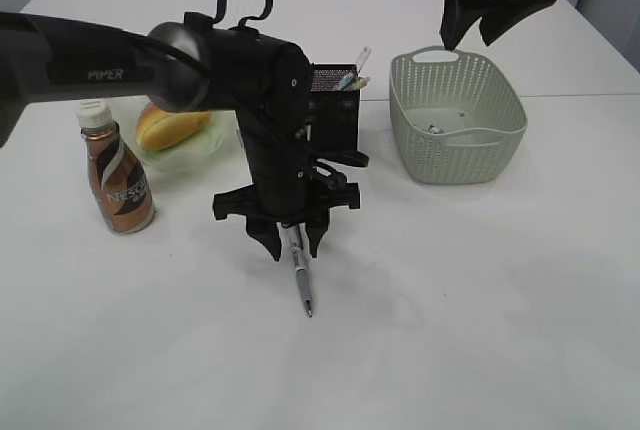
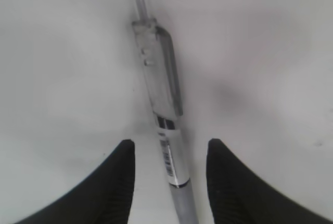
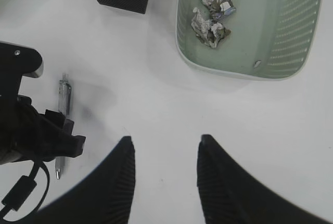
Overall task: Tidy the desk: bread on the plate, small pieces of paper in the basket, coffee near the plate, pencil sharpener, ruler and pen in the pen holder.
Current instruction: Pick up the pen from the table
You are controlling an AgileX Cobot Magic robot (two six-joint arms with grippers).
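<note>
Exterior view: L gripper [image 1: 297, 243] open astride pen [image 1: 299, 270]; R gripper [image 3: 164, 153] open, above basket [image 1: 457, 115].

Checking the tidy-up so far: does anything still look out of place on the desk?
Only the pen: it lies loose on the bare desk, outside the pen holder, with the open left gripper straddling it.

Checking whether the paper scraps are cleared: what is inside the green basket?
Inside the basket, two crumpled paper scraps lie on the floor, plus a tiny fleck by the wall. The part beyond the picture's edge cannot be seen.
</note>
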